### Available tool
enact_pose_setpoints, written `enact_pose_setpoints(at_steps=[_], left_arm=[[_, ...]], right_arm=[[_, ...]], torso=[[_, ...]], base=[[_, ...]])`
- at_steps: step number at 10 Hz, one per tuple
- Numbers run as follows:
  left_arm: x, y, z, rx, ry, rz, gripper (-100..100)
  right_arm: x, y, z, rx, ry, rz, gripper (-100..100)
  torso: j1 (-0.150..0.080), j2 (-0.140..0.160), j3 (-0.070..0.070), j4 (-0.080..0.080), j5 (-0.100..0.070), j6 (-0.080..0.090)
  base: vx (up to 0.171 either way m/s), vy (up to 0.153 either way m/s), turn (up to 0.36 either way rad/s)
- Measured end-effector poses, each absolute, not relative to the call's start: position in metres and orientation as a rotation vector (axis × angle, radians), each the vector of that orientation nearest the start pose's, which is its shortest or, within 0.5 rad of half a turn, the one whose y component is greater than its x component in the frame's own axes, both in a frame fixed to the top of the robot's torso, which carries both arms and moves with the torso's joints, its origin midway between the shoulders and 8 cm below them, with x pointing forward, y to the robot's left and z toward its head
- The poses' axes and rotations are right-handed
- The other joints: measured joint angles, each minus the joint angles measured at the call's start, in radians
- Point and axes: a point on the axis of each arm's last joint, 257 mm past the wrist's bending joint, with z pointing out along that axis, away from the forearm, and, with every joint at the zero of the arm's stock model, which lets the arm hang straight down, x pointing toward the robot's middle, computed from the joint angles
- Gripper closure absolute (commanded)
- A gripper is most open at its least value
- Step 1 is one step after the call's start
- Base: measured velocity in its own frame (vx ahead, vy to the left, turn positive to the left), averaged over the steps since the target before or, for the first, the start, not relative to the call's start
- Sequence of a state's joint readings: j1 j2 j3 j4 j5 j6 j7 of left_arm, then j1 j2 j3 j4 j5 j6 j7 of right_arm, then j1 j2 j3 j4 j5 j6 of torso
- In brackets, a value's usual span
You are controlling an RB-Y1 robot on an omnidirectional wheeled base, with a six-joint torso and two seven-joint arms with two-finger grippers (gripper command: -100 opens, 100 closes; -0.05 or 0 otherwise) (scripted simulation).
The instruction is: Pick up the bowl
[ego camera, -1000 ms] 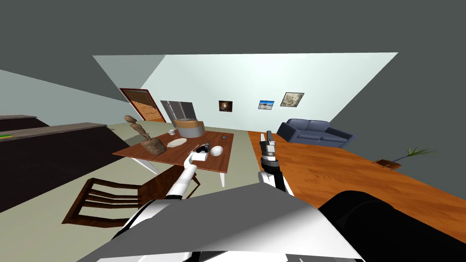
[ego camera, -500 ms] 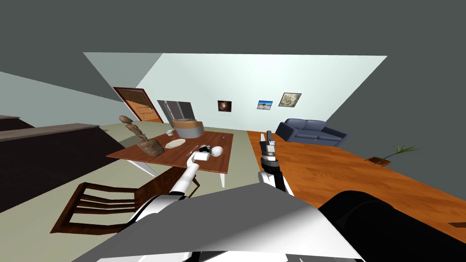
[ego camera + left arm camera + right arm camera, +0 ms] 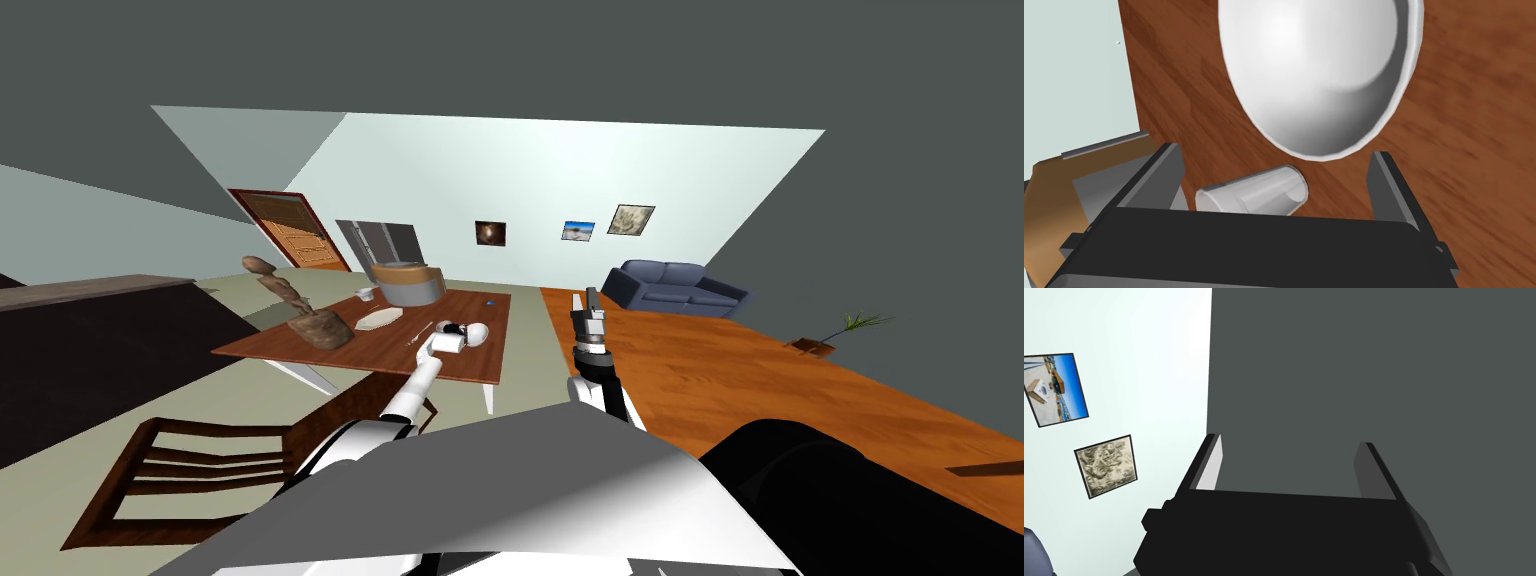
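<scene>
**L claw open at bowl, nothing gripped**

L gripper point(image 3: 1274, 154) is out over the brown wood table point(image 3: 1464, 150). Its fingers point(image 3: 1166, 165) stand wide apart, clamped on nothing.

White bowl point(image 3: 1319, 75) lies on the tabletop straight ahead of the claw, just past the fingertips. Its hollow faces the wrist cam. It isn't between the blades. The near rim comes just beside one fingertip; can't tell if they touch.

Small white cup point(image 3: 1254, 192) lies on its side on the table, between the two fingers and close to the claw's dark body. No blade presses it.

Brown-and-grey rounded obj point(image 3: 1054, 200) sits off to one side, beyond the outer face of one finger.

Head cam: L gripper point(image 3: 452, 328) is at the table's near corner w/ the bowl point(image 3: 478, 333) just beyond it. Farther along the table point(image 3: 300, 350) from the claw are an oval dish point(image 3: 380, 318) and a brown carved figure point(image 3: 300, 310).

R gripper point(image 3: 1289, 440) has its fingers apart and holds nothing. Head cam shows it point(image 3: 590, 298) raised upright off the table's side, well apart from the bowl.
</scene>
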State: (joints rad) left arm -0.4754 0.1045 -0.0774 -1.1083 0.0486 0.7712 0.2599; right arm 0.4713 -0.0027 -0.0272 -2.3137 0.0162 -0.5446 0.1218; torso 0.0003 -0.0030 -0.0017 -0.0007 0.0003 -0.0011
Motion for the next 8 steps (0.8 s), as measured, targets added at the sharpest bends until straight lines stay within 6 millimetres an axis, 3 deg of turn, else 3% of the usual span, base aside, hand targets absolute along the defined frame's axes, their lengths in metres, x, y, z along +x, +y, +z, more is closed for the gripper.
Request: enact_pose_setpoints(at_steps=[3,5,7,8], left_arm=[[0.566,0.171,-0.403,-1.869,1.838,-0.693,-100],[0.554,0.167,-0.412,-1.889,1.872,-0.653,-100],[0.534,0.163,-0.434,-1.926,1.924,-0.586,-100],[0.532,0.163,-0.435,-1.929,1.929,-0.578,0]], right_arm=[[0.329,-0.279,0.057,0.516,0.575,1.183,0],[0.329,-0.279,0.057,0.516,0.575,1.183,0],[0.329,-0.279,0.057,0.516,0.575,1.183,0],[0.329,-0.279,0.057,0.516,0.575,1.183,0]], torso=[[0.0,-0.002,-0.001,0.0,0.0,0.0],[-0.001,-0.001,-0.001,0.0,0.0,0.0],[-0.001,-0.002,-0.001,0.0,0.0,0.0],[-0.001,-0.001,0.0,0.0,0.0,0.0]], base=[[0.052,0.007,-0.056],[0.045,-0.005,-0.045],[0.048,-0.002,-0.033],[0.005,0.0,0.003]])
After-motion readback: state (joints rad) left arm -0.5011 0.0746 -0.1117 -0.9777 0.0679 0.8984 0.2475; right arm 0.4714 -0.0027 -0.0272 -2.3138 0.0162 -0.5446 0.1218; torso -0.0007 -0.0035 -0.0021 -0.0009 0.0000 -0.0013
